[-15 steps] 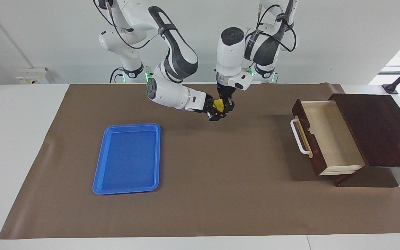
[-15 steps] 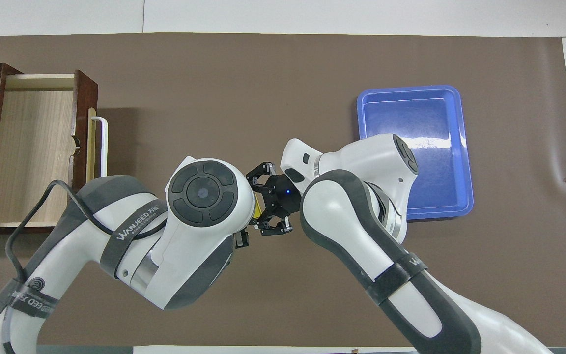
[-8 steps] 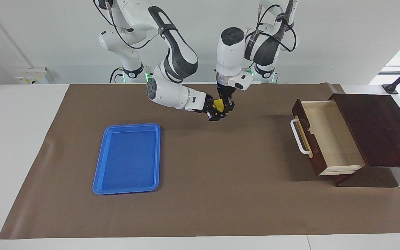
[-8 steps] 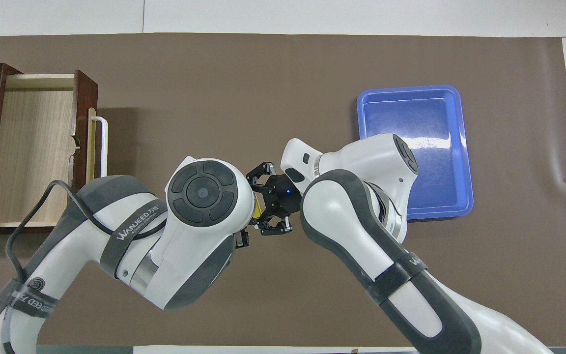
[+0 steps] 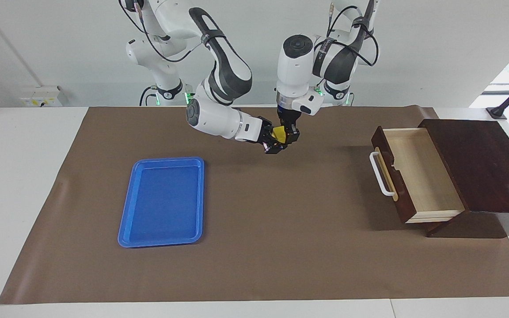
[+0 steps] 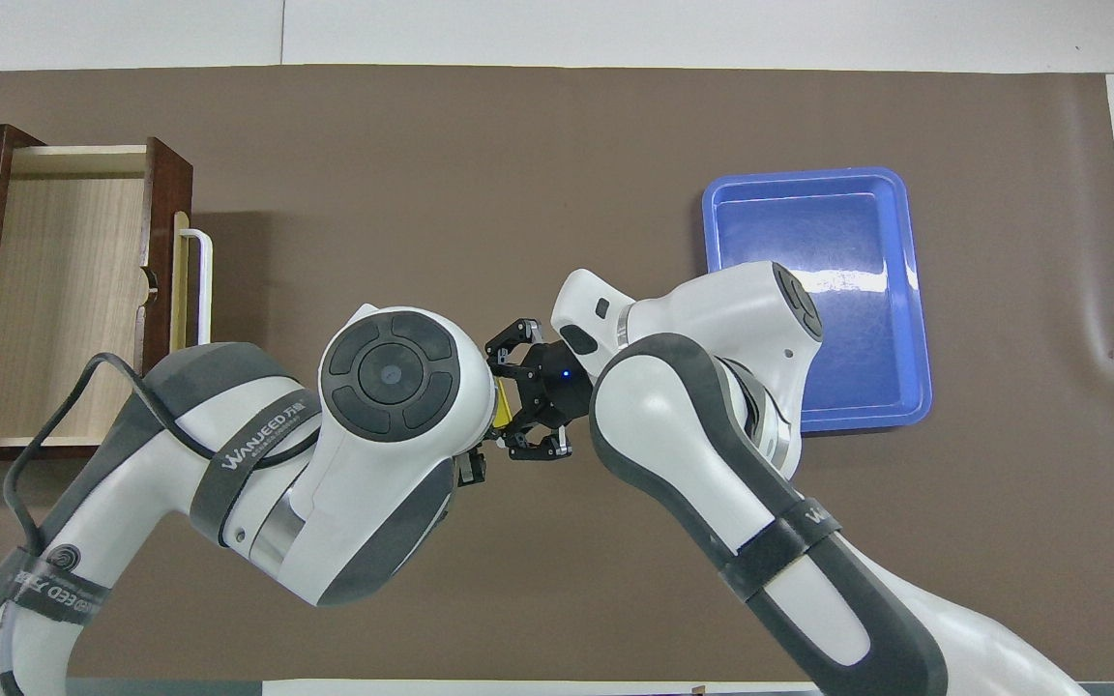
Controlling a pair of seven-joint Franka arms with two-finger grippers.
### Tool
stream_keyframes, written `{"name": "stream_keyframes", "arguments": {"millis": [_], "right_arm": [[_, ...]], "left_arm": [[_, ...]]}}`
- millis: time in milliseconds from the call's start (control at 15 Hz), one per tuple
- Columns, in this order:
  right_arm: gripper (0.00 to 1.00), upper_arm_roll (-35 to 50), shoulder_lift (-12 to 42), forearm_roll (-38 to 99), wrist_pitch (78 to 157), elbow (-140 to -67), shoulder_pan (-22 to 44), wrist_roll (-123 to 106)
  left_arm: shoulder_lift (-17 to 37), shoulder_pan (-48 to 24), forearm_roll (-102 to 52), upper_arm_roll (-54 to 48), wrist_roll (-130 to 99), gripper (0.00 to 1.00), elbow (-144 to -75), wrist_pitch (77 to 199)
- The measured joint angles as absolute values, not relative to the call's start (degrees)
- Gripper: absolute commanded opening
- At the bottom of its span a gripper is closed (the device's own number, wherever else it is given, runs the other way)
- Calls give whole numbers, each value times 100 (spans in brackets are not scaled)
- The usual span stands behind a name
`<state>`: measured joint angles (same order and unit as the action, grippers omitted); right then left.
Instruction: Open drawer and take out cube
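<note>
The small yellow cube [image 5: 279, 134] hangs in the air over the brown mat, on the robots' side of its middle. My left gripper [image 5: 286, 134] comes straight down onto it and is shut on it. My right gripper [image 5: 274, 142] reaches in sideways from the right arm's end and is shut on the same cube. In the overhead view only a yellow sliver of the cube [image 6: 501, 413] shows beside the right gripper [image 6: 515, 411]; the left wrist hides the left gripper. The drawer [image 5: 418, 170] stands pulled out at the left arm's end, its pale inside bare.
A dark brown cabinet [image 5: 480, 163] holds the drawer, whose white bar handle [image 5: 380, 174] faces the middle of the mat. A blue tray [image 5: 164, 201] lies with nothing in it toward the right arm's end. The brown mat [image 5: 281, 229] covers the table.
The right gripper's fingers have drawn in on the cube that the left gripper holds. Both hands and the cube have stayed at about the same height; the left wrist shifted a little.
</note>
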<state>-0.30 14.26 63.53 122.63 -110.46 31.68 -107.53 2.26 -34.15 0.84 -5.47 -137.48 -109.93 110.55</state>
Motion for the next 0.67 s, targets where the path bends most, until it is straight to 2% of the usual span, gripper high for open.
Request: {"name": "stream_keyframes", "arguments": {"millis": [67, 133, 200, 467, 667], "right_arm": [[65, -30, 1425, 6343, 12262, -11043, 3168, -10752], [78, -30, 1424, 6326, 12262, -11039, 3168, -10743], [83, -37, 1417, 6314, 12262, -11027, 3164, -10693], [94, -53, 1383, 6267, 12262, -10955, 3132, -10611], [95, -31, 1338, 6255, 12262, -10944, 3145, -10611]], "left_arm": [[224, -3415, 84, -547, -13748, 0, -10993, 11056], [223, -3415, 82, -547, -13749, 0, -10992, 11058], [222, -3415, 82, -547, -13749, 0, -11002, 11044], [217, -3416, 81, -549, -13749, 0, -11069, 11032], [217, -3416, 81, -549, -13749, 0, -11076, 11032]]}}
